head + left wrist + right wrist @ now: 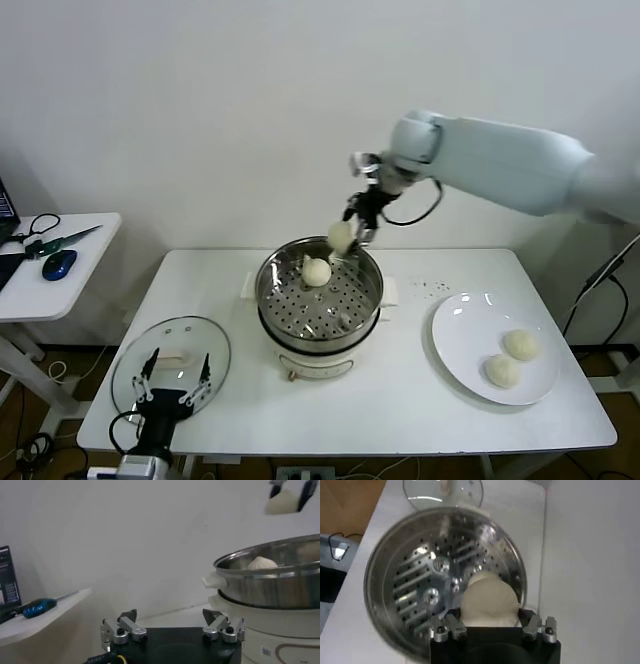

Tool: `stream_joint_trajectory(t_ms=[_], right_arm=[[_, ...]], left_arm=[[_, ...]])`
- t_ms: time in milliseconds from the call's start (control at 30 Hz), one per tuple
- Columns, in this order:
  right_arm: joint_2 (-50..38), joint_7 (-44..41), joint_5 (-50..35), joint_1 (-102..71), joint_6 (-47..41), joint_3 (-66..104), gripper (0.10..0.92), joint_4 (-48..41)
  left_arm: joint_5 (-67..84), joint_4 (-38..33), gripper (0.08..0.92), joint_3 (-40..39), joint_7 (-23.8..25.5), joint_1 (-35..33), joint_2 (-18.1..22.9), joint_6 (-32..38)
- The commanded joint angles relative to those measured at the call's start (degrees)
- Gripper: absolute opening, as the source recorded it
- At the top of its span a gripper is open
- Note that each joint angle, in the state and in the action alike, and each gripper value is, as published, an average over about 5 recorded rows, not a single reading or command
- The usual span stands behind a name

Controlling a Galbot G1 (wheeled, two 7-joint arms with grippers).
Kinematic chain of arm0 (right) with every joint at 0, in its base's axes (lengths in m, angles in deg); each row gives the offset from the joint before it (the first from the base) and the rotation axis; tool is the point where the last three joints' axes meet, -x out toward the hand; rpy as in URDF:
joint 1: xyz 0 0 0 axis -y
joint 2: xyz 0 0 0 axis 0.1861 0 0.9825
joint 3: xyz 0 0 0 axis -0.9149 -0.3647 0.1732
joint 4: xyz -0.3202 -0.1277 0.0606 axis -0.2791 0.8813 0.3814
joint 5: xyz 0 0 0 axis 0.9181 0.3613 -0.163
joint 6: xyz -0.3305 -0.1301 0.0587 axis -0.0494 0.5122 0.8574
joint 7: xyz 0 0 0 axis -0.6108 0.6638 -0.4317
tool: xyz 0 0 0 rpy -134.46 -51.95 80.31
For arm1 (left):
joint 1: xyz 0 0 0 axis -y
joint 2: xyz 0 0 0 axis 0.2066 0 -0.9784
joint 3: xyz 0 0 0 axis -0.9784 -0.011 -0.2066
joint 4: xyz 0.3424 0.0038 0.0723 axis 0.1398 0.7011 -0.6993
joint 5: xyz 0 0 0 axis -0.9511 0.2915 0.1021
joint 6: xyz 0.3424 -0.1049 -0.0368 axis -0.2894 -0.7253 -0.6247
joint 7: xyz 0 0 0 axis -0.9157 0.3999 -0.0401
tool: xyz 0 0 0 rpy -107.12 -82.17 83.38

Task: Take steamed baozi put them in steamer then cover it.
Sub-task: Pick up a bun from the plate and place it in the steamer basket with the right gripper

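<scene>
Left gripper (pixel 172 371) hangs low at the near left corner of the table (pixel 400 410), its fingers (pixel 122 630) spread wide with nothing between them, just over the near edge of the glass lid (pixel 170 360). That lid lies flat on the tabletop to the left of the steamer (pixel 320 300), its white handle facing up.

At the middle of the table stands the steamer, a shiny steel basket with a holed floor seated on a white pot base. One bun (pixel 317 271) already rests on the holed floor toward the back of the basket; from the left wrist view its top shows just above the steel rim.

On the right side of the table, well apart from the steamer, sits a white plate (pixel 465 335) with two more buns (pixel 520 344) lying near each other on its right half.

Farther back, the right gripper (pixel 352 236) reaches in from the right and hangs over the back rim of the steamer. Its fingers (pixel 447 628) pinch a fourth bun (pixel 488 601) between them, held in the air above the basket, clear of the floor and close above the bun already inside.

Off to the far left a small white side table (pixel 60 285) carries a blue mouse (pixel 59 264) and a pair of scissors (pixel 60 238).
</scene>
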Motion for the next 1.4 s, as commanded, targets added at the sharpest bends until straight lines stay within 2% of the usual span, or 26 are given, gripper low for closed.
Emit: stream_joint_trajectory(t_ms=[33,833,967,1233,1400], right_arm=[[10.32,4.09,-3.16,-4.08,-2.34,-2.88,0.738,-0.87],[11.66,8.52,-2.68,-10.30,-5.11,-2.92,0.748,-2.46],[10.77,8.05,-2.64,-9.61,-5.59,-2.61,0.793,-1.49],[6.16,4.39,-1.90,-3.93,-4.52,-2.12,0.823,1.33],[-0.90,1.12,-1.53,2.15,-2.85,-2.70,0.823,5.19]], left_arm=[[0.24,0.35,0.823,0.12,-0.04,-0.23,-0.47,0.29],[0.10,1.29,0.823,0.31,0.12,0.65,-0.21,0.07],[0.07,1.51,0.823,0.31,0.12,0.84,-0.20,0.07],[-0.18,1.78,0.823,0.11,0.11,1.14,-0.18,0.05],[-0.35,1.76,0.823,0.09,0.10,1.12,-0.13,0.06]])
